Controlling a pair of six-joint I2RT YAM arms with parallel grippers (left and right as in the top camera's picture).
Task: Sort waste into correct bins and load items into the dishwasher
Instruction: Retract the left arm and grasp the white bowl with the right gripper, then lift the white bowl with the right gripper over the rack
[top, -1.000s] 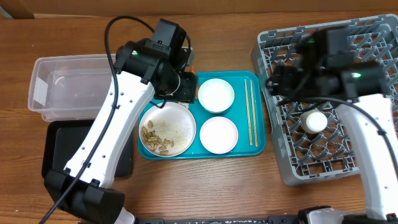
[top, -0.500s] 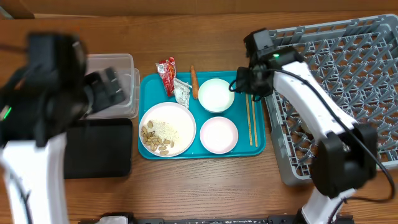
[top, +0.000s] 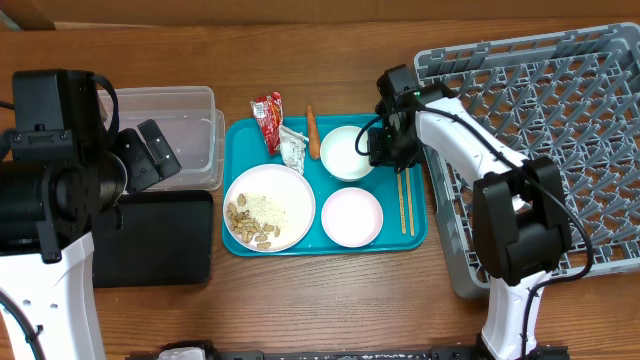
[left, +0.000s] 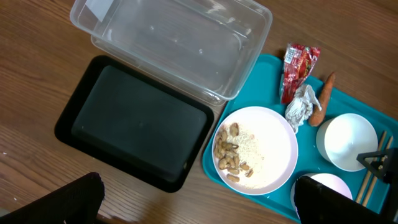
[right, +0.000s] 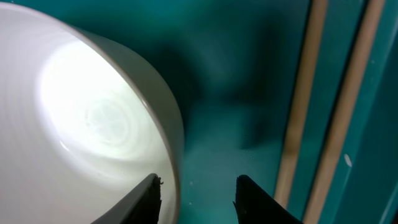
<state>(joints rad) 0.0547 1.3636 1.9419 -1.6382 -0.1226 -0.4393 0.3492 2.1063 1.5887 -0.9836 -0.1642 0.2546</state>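
Note:
On the teal tray (top: 415, 238) lie a red wrapper (top: 267, 115), a silver-white wrapper (top: 291, 148) and a carrot (top: 312, 133). A white plate (top: 285, 190) holds nuts and rice. Two white bowls (top: 347, 153) (top: 352, 216) and the chopsticks (top: 404, 200) are there too. My right gripper (top: 385, 147) is open; in the right wrist view its fingers (right: 199, 193) straddle the upper bowl's right rim (right: 93, 118), chopsticks (right: 311, 112) to the right. My left gripper (top: 150, 155) is open and empty (left: 193, 205), high over the clear tub (left: 174, 43) and black tray (left: 137, 127).
The grey dish rack (top: 570, 110) fills the right side, right arm reaching from it over the tray's edge. The clear tub (top: 190, 110) and black tray (top: 155, 240) sit left of the teal tray. Bare wooden table lies along the front.
My right gripper moved down and left from the chopsticks' far end to the upper bowl's right rim. My left arm pulled back to the left, off the teal tray, and steadied.

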